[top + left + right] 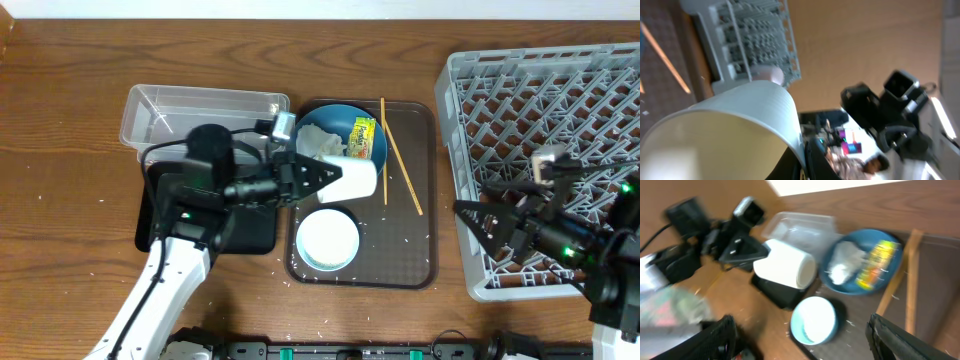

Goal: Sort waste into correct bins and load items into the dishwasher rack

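Note:
My left gripper (335, 178) is shut on the wall of a white cup (357, 178) and holds it on its side above the brown tray; its pale inside fills the left wrist view (715, 145). The blue plate (345, 125) carries the crumpled tissue (322, 146) and the yellow-green wrapper (363, 135). Two chopsticks (384, 140) lie on the tray beside the plate. The white bowl (328, 240) stands at the tray's front. My right gripper (490, 225) is open and empty over the grey rack's (560, 110) front-left corner. Its view shows the cup (785, 265), the plate (862, 282) and the bowl (815, 320).
The clear tub (200, 110) stands left of the brown tray (420, 255). The black tray (255, 235) lies mostly under my left arm. Rice grains (400, 238) are scattered on the brown tray and the wooden table. The other cup is not clearly in view.

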`<state>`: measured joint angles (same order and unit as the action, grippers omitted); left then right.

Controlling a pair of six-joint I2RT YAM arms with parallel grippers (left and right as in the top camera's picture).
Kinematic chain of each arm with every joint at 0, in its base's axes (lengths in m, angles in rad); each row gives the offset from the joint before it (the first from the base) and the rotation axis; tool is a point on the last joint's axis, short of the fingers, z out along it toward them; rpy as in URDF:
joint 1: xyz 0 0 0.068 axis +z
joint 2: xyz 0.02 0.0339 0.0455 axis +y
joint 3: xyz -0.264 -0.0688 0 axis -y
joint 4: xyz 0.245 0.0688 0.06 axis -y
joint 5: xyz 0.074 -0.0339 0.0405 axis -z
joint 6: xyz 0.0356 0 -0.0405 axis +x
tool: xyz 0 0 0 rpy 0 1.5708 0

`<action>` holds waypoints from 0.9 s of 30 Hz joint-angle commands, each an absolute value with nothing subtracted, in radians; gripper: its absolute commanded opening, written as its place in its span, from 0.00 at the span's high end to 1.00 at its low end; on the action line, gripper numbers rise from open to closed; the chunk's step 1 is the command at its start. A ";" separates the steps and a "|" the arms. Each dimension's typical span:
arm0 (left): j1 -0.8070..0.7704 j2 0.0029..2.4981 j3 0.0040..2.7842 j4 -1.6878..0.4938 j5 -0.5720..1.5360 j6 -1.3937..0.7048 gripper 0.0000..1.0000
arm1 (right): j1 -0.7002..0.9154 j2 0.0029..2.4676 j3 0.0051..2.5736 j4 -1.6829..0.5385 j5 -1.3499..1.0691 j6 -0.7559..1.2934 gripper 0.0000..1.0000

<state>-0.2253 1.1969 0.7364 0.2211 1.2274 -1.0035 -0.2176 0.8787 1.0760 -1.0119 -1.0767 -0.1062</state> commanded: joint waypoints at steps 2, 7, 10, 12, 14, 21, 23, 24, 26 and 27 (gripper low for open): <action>-0.203 1.199 0.737 0.286 1.490 -0.979 0.92 | -0.053 0.929 1.079 -0.925 -1.163 -0.084 0.17; -0.204 1.198 0.737 0.551 1.571 -1.121 0.92 | 0.150 1.015 1.079 -0.781 -0.968 0.104 0.17; -0.204 1.198 0.737 0.717 1.571 -1.224 0.92 | 0.241 1.062 1.079 -0.692 -0.965 0.116 0.21; -0.204 1.198 0.737 0.789 1.571 -1.288 0.92 | 0.273 1.085 1.079 -0.649 -0.940 0.137 0.20; -0.204 1.198 0.737 0.829 1.571 -1.317 0.92 | 0.289 1.110 1.079 -0.616 -0.936 0.143 0.20; -0.204 1.198 0.737 0.837 1.571 -1.322 0.92 | 0.375 1.179 1.079 -0.554 -0.971 0.149 0.35; -0.204 1.198 0.737 0.838 1.571 -1.318 0.92 | 0.392 1.182 1.079 -0.532 -1.003 0.146 0.37; -0.204 1.198 0.737 0.846 1.571 -1.318 0.92 | 0.398 1.182 1.079 -0.527 -1.026 0.130 0.34; -0.203 1.198 0.737 0.868 1.570 -1.319 0.92 | 0.402 1.180 1.079 -0.529 -1.044 0.121 0.32; -0.203 1.198 0.737 0.878 1.570 -1.319 0.92 | 0.402 1.180 1.079 -0.532 -1.044 0.123 0.34</action>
